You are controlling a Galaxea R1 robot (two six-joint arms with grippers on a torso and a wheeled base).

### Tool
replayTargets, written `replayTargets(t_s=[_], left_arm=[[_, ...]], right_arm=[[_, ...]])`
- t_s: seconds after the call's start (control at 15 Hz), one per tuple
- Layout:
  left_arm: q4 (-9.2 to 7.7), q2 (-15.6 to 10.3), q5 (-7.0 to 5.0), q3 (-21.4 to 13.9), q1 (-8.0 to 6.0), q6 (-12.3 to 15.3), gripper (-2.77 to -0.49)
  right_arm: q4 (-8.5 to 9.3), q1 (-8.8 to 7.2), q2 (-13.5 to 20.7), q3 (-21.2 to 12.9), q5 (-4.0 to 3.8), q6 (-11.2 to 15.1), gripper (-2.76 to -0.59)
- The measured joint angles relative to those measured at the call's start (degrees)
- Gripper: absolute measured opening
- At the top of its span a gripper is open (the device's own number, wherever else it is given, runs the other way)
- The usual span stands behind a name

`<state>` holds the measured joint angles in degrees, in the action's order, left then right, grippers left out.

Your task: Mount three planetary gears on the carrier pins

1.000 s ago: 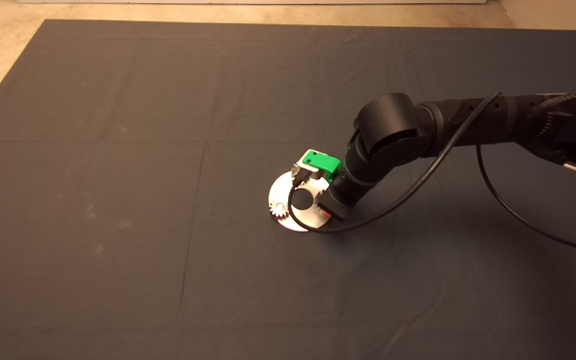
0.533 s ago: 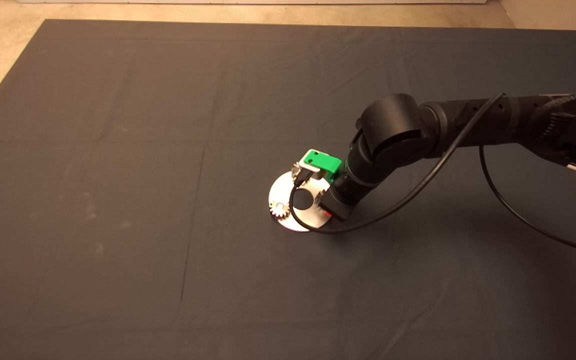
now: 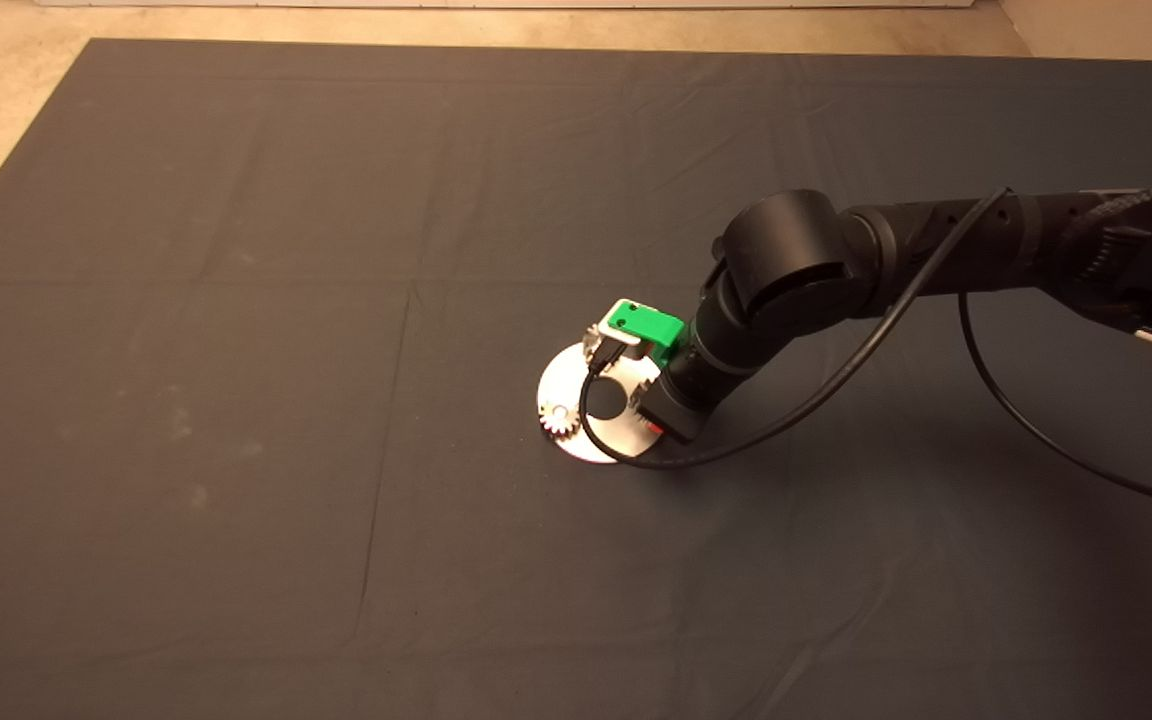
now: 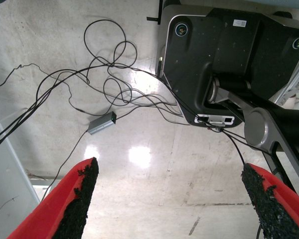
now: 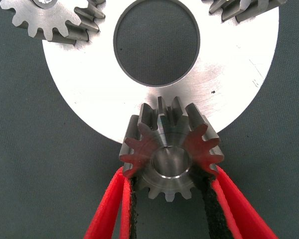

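The round silver plate (image 3: 576,372) lies mid-mat and also shows in the right wrist view (image 5: 89,99). My right gripper (image 5: 170,175) stands over its near-right rim, its red fingers (image 5: 114,209) closed on both sides of a planetary gear (image 5: 172,154). That gear sits on the rim with silver metal filling its centre hole. Two more gears (image 5: 50,20) (image 5: 244,7) sit on the plate's other pins; both show in the head view (image 3: 560,416), one partly hidden. The pins themselves are mostly hidden under the gears. My left gripper (image 4: 174,209) is parked out of the head view, open and empty.
The right arm (image 3: 796,270) reaches in from the right with a black cable (image 3: 836,380) looping over the plate's front edge. The left wrist view shows floor, loose cables (image 4: 104,79) and a black robot base (image 4: 229,55).
The right arm's elbow has shifted slightly to the right. The gripper and the gear have stayed in place on the plate's rim.
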<state>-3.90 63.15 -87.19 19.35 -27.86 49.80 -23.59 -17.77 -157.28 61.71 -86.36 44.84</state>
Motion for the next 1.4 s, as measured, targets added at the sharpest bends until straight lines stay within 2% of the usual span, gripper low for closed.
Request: replayTargets(t_s=[0.4,0.53,0.73,0.87,1.4], left_arm=[[0.0,0.0,0.0,0.0,0.0,0.0,-1.22],[0.0,0.0,0.0,0.0,0.0,0.0,-1.22],[0.0,0.0,0.0,0.0,0.0,0.0,-1.22],[0.0,0.0,0.0,0.0,0.0,0.0,-1.22],[0.0,0.0,0.0,0.0,0.0,0.0,-1.22]], right_arm=[[0.0,-0.05,0.0,0.0,-0.05,0.0,-2.6],[0.0,-0.2,0.0,0.0,-0.6,0.0,-2.6],[0.06,-0.24,0.0,0.0,-0.68,0.0,-2.6],[0.09,-0.48,0.0,0.0,-1.32,0.0,-2.6],[0.85,-0.94,-0.4,-0.3,-1.38,0.0,-2.6]])
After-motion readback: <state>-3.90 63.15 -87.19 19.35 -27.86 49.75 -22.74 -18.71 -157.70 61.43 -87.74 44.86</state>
